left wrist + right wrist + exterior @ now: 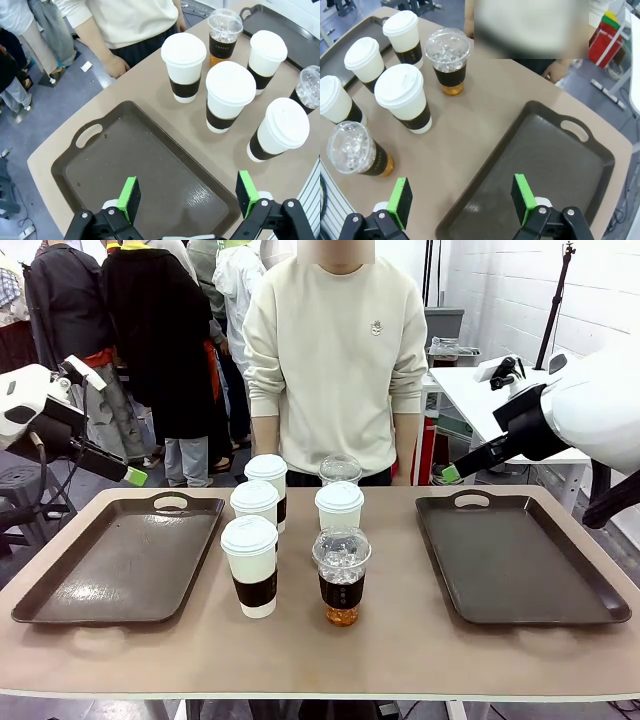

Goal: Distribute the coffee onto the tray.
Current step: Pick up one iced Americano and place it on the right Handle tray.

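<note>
Four white paper cups (pixel 249 565) are standing in the middle of the table (pixel 400 660), each with a flat, matte plastic lid and a dark brown band round its waist. Two clear plastic cups (pixel 341 575) are sitting with them, dome-lidded, glossy and dark-sleeved. The nearer one is showing amber liquid at its base. All six are bunched on the bare tan tabletop, between the left tray (pixel 130 560) and the right tray (pixel 510 560). Both trays are dark brown, rectangular and slightly shiny, with raised rims and a handle slot at the far edge.

The left gripper (pixel 188 192) is hanging above the left tray, its green pads spread wide with nothing between them. The right gripper (pixel 461 197) is hovering over the right tray's inner edge, gaping just as wide and gripping nothing. A person in a cream sweatshirt (pixel 340 350) is standing at the table's far edge.
</note>
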Action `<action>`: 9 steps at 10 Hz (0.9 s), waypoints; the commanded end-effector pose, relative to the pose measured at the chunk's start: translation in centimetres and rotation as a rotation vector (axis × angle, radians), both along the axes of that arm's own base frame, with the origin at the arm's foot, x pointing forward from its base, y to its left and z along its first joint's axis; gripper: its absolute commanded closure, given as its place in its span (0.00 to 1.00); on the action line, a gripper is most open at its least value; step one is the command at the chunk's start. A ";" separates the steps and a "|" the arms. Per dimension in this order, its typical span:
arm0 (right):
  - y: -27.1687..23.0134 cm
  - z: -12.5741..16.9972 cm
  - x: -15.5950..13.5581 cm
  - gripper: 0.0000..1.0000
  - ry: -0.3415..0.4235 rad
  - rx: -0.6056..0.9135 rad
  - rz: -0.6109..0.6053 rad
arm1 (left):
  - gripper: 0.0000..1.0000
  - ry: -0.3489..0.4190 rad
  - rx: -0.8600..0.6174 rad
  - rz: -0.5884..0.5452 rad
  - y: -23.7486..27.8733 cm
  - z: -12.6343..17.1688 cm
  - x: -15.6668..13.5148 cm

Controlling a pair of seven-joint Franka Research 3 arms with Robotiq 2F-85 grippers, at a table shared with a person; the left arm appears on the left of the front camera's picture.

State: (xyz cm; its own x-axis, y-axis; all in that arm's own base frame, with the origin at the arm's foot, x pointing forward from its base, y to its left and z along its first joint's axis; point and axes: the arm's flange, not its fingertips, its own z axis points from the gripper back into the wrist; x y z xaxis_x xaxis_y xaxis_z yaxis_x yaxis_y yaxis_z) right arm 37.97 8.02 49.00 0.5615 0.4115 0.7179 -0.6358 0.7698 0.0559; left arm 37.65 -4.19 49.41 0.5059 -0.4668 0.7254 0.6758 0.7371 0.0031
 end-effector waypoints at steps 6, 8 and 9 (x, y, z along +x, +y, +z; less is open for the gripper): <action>-0.4 -0.2 0.2 0.00 0.004 0.006 0.001 | 0.00 0.004 -0.022 0.017 0.3 0.0 0.1; -0.4 -0.2 0.2 0.00 0.004 0.006 0.001 | 0.00 0.004 -0.022 0.017 0.3 0.0 0.1; -0.4 -0.2 0.2 0.00 0.004 0.006 0.001 | 0.00 0.004 -0.022 0.017 0.3 0.0 0.1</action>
